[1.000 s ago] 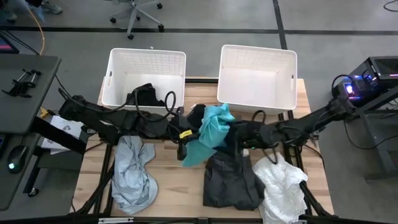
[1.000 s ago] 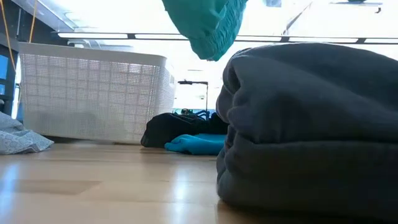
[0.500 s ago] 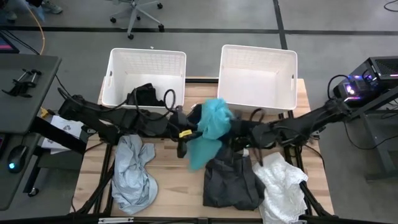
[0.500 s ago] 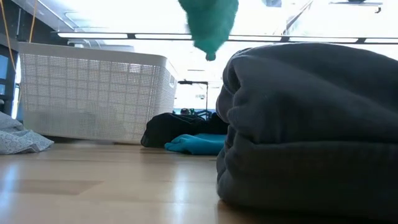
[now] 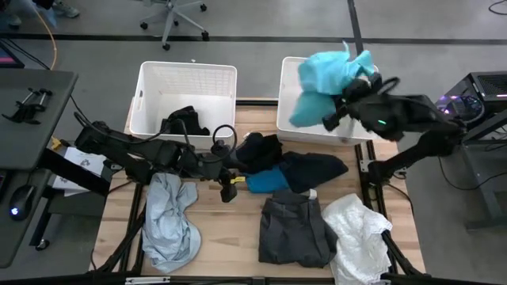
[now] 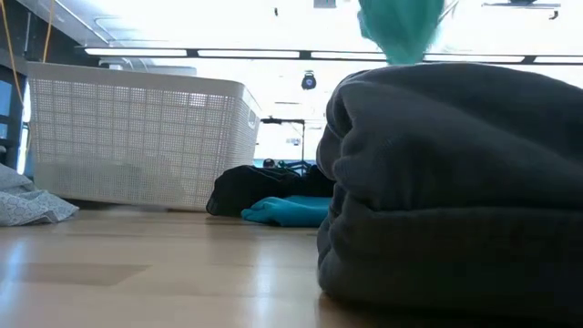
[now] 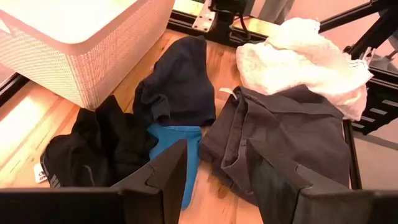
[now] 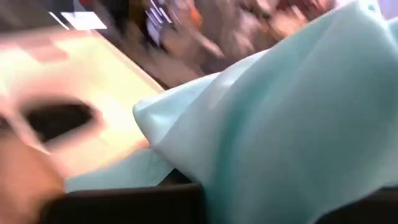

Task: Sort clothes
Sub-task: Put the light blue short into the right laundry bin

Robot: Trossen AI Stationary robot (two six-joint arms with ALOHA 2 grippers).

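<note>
My right gripper (image 5: 346, 93) is raised over the right white basket (image 5: 295, 119) and is shut on a teal garment (image 5: 329, 73), which also shows in the low view, teal garment (image 6: 401, 27). My left gripper (image 7: 217, 186) stands open above the table's middle with nothing between its fingers, left gripper (image 5: 230, 188). Below it lie a black garment (image 5: 257, 149), a navy one (image 5: 315, 169) and a bright blue one (image 5: 268, 180). A pale grey-blue garment (image 5: 169, 222), a dark grey one (image 5: 295, 231) and a white one (image 5: 360, 236) lie near the front edge. My right gripper holds the teal garment by a bunched part (image 8: 205, 155); the cloth itself covers the place of contact, so layers and edge cannot be told. The garment is lifted clear of the table and spreads out high above the right basket.
The left white basket (image 5: 150, 79) at the far left holds a black garment (image 5: 184, 123). The right basket stands beside it at the far right. Bare wood shows between the pale grey-blue and dark grey garments.
The teal garment, which hung between both grippers over the table's middle, has left my left gripper. My right gripper has swung up and toward the far right edge with it, carrying it over the right basket. My left gripper has stayed over the table's middle.
</note>
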